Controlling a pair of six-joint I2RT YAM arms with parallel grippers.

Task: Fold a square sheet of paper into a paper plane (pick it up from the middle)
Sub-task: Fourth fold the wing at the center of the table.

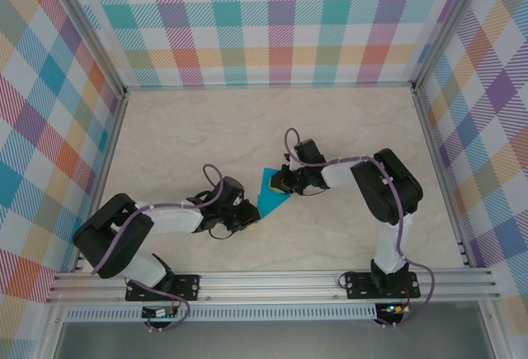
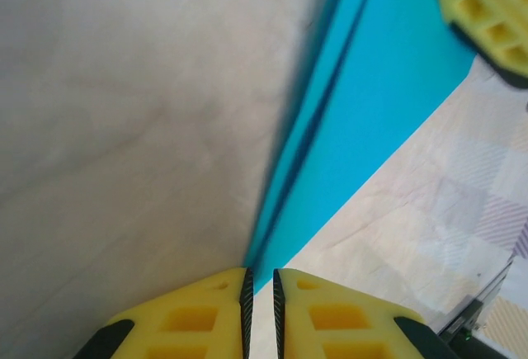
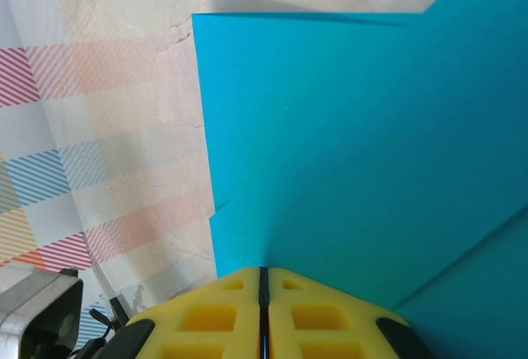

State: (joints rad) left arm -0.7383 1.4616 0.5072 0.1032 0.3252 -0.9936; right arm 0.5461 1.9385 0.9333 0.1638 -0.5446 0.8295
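Note:
The square sheet of paper [image 1: 269, 192] is teal and folded into a long wedge with layered creases, lying on the table between my two grippers. In the left wrist view the sheet of paper [image 2: 388, 87] narrows to a point that ends right at the mouth of my left gripper [image 2: 260, 275], whose jaws stand a thin gap apart with table showing between them. My right gripper [image 3: 264, 272] is shut, its tips pressing on the flat top of the paper [image 3: 346, 128]. From above, the left gripper [image 1: 254, 215] is at the paper's near tip and the right gripper [image 1: 283, 183] at its right edge.
The pale marbled table [image 1: 206, 128] stretches behind and to both sides of the paper. Plaid walls [image 1: 272, 21] enclose it on three sides, and a metal rail [image 1: 272, 281] runs along the near edge by the arm bases.

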